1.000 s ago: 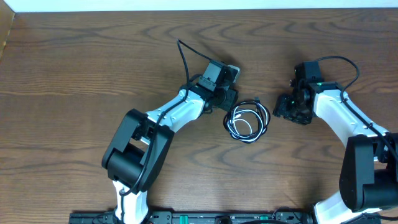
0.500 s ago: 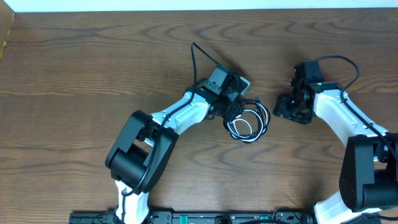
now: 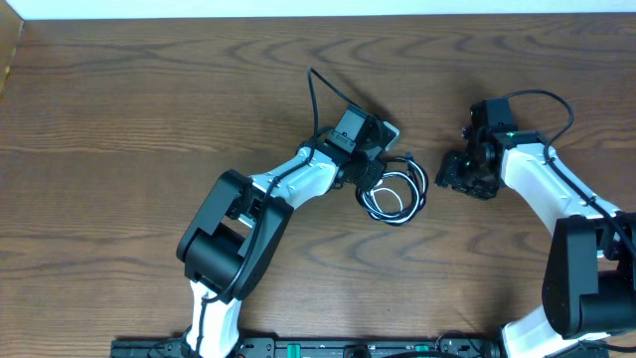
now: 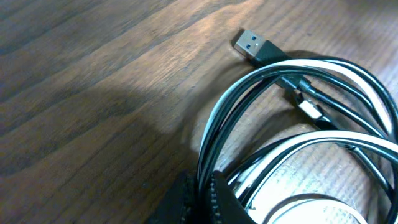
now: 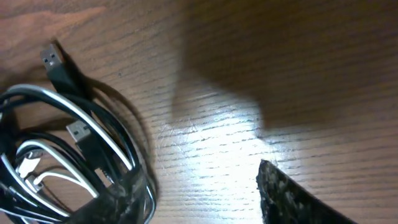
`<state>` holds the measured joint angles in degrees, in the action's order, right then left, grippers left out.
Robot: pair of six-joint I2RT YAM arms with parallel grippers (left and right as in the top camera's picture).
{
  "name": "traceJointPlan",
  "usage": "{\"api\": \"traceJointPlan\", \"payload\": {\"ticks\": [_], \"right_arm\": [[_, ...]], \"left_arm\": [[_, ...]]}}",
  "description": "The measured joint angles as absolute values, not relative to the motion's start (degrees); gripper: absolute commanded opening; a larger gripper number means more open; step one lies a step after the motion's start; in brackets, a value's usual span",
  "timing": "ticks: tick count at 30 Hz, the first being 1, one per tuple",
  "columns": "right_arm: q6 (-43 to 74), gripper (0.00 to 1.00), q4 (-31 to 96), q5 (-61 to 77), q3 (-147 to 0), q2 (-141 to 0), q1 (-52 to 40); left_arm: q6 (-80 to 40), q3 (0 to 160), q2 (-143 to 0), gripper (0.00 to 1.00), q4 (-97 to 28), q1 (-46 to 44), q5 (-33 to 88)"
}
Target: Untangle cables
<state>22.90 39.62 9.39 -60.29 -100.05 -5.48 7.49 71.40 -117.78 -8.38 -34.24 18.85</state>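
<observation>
Cables (image 3: 424, 196), 1 white and 1 black, lie wound together in 1 loose coil on the wooden table (image 3: 149, 119). A black USB plug (image 4: 252, 45) sticks out at the coil's top edge, bare metal end flat on the wood.

Left gripper (image 4: 202, 194) sits at the coil's left edge, fingers pressed together on a bundle of black and white strands.

Right gripper (image 3: 459, 177) is just right of the coil, fingers (image 5: 283, 193) spread apart, nothing between them. The near finger does not touch the coil.
</observation>
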Motion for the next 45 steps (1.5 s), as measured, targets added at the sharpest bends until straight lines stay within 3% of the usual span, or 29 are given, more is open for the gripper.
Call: {"api": "traceJointPlan", "payload": {"ticks": [6, 14, 21, 33, 36, 38, 41, 45], "right_arm": [[16.71, 0.39, 38.7, 20.32, -60.36, -100.05, -5.48], [8.45, 0.53, 36.51, 39.59, -64.69, -93.23, -7.38], [10.72, 0.52, 32.51, 39.64, -65.54, -92.68, -13.5], [12.01, 0.53, 25.8, 39.9, -65.52, -94.35, -15.62], [12.95, 0.51, 22.63, 40.21, -65.52, -94.63, -16.71], [14.2, 0.43, 20.45, 40.42, -65.52, -95.59, -16.91], [18.24, 0.39, 15.59, 39.79, -65.52, -97.56, -17.19], [23.44, 0.18, 14.55, 34.74, -65.52, -97.93, -17.43]], "left_arm": [[-0.49, 71.64, -115.48, 0.07, -12.62, -31.92, 15.99], [-6.87, 71.72, -98.54, 0.07, -18.02, -28.27, 25.61], [-10.79, 71.7, -98.78, 0.07, -17.39, -28.18, 32.84], [-31.83, 71.7, -98.8, 0.07, -9.5, -18.06, 50.61], [-37.43, 71.7, -98.8, 0.07, -6.22, -18.17, 54.33], [-40.6, 71.7, -98.8, 0.07, -4.05, -18.22, 56.1], [-45.43, 71.7, -98.8, 0.07, -0.99, -18.22, 58.0], [-49.8, 71.7, -98.83, 0.08, 2.96, -18.22, 60.71]]}}
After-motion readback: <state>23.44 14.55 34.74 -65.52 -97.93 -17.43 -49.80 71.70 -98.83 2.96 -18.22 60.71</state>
